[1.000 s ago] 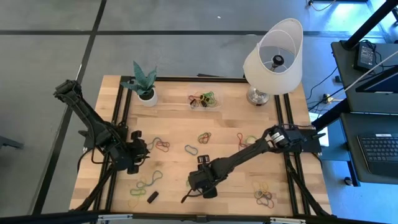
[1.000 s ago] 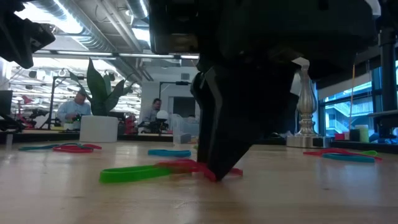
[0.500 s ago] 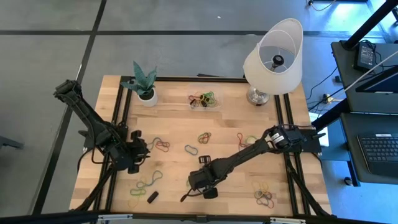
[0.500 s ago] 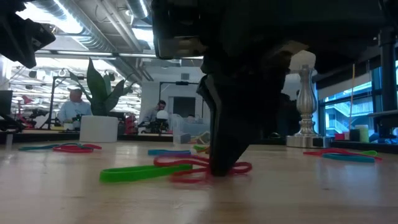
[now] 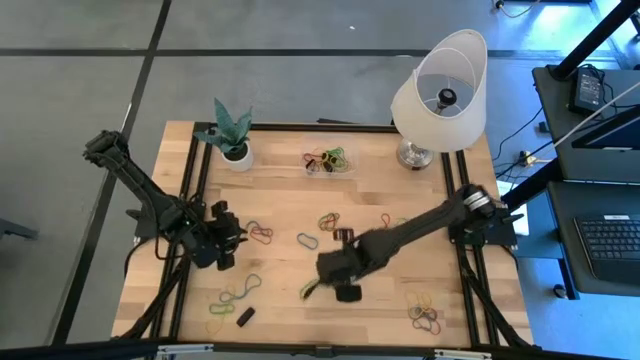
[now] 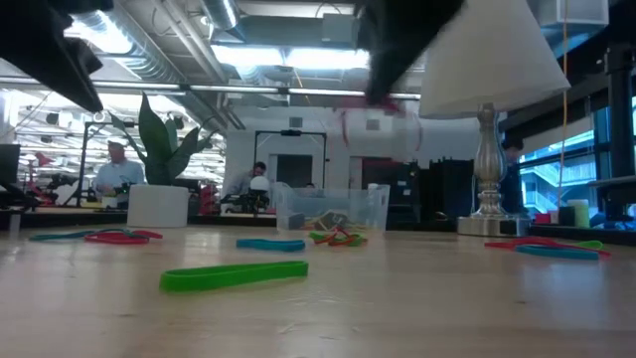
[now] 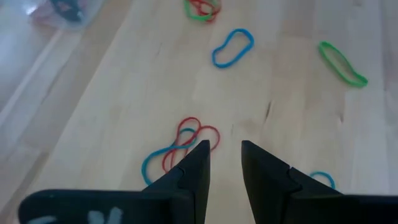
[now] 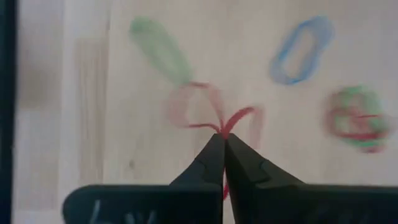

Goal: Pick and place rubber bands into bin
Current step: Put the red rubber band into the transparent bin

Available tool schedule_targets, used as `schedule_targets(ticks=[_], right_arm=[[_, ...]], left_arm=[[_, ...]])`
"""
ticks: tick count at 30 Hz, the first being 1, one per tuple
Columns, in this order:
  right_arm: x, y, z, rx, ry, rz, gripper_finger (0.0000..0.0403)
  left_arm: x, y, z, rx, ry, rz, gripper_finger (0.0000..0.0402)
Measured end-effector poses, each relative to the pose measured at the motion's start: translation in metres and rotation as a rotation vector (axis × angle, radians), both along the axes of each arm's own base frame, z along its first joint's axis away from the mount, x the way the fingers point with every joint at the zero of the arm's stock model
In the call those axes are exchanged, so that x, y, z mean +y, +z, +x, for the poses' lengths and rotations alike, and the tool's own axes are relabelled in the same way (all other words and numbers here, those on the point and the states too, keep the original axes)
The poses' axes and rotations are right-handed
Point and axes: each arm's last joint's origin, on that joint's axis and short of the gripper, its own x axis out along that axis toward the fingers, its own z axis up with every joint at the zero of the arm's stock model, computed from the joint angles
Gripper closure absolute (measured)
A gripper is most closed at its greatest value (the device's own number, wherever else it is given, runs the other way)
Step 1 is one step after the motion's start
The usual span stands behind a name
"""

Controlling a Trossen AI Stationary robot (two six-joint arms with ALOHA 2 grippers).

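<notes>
Pinching a red rubber band [image 8: 205, 112], the right pincer [image 5: 345, 268] hangs above the lower middle of the tabletop [image 5: 280, 300], its tips pressed together on the loop. At centre-left, the left pincer [image 5: 222, 245] sits spread over another cluster [image 7: 180, 146]. The bin [image 5: 328, 160] stands at upper centre, beside the lamp [image 5: 438, 95].

The bin [image 5: 328, 162] sits at 12 o'clock on the table [image 5: 280, 205], between the plant pot [image 5: 237, 155] at 11 and the lamp [image 5: 437, 95] at 1. Rubber bands [image 5: 260, 234] are scattered around the middle — more at 7 [image 5: 232, 297] and 5 [image 5: 426, 310]. A small block [image 5: 245, 317] lies at the near edge, just beside the 7 o'clock bunch.
</notes>
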Motion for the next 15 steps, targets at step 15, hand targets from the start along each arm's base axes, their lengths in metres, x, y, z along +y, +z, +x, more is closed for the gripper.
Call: schedule_targets(ticks=[15], right_arm=[[-0.171,0.071,-0.010,-0.410,-0.376,0.014,0.0401]], left_arm=[[0.033,0.004,0.028,-0.026,0.104,-0.004,0.0316]])
